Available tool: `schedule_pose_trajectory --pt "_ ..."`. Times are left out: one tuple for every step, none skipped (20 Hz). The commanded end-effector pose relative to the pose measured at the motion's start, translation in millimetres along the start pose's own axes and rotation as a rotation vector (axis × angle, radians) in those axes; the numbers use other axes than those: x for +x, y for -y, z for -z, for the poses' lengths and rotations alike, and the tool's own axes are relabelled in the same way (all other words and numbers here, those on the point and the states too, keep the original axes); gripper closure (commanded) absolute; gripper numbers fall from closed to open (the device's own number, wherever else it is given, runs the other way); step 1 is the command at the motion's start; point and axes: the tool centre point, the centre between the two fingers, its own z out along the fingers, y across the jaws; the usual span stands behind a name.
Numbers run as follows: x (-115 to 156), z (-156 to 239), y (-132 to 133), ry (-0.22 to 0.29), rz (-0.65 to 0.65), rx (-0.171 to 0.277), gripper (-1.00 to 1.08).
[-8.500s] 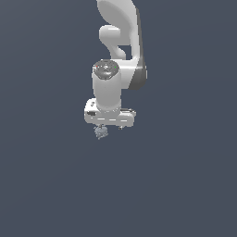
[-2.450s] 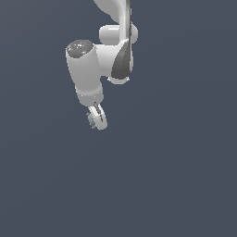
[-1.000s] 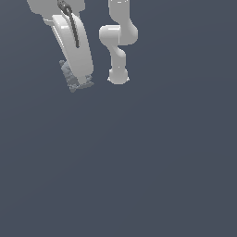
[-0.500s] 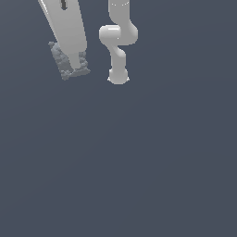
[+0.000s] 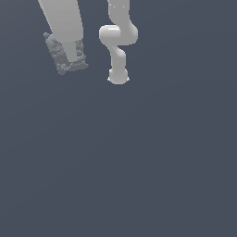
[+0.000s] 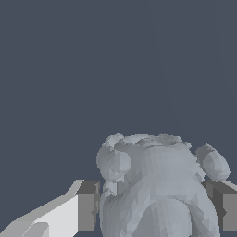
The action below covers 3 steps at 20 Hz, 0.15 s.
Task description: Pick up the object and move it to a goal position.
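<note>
The object (image 6: 157, 185), a dull grey-blue bumpy lump, fills the gap between my gripper's (image 6: 156, 204) two fingers in the wrist view. One dark pad (image 6: 88, 206) presses one side of it, the other pad (image 6: 225, 203) the opposite side. The gripper is shut on the object. In the exterior view the object (image 5: 58, 54) hangs high at the exterior view's left, partly covered by a white link of the arm (image 5: 62, 18). Only one of the fingers shows there.
The arm's white base and lower links (image 5: 118, 69) stand further back, near the top middle of the exterior view. A plain dark grey-blue ground (image 5: 139, 162) fills everything else in both views.
The arm has carried the lump a little further up and towards the exterior view's left over the last second. The grip on it has stayed the same.
</note>
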Motion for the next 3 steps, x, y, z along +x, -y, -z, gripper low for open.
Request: schedule_pose_trajectory --pt "0.2 1.7 0.5 0.0 0.0 0.0 1.08" --pt "0.3 1.9 0.6 0.0 0.0 0.0 1.08" --pt "0.3 2.0 0.6 0.0 0.0 0.0 1.08"
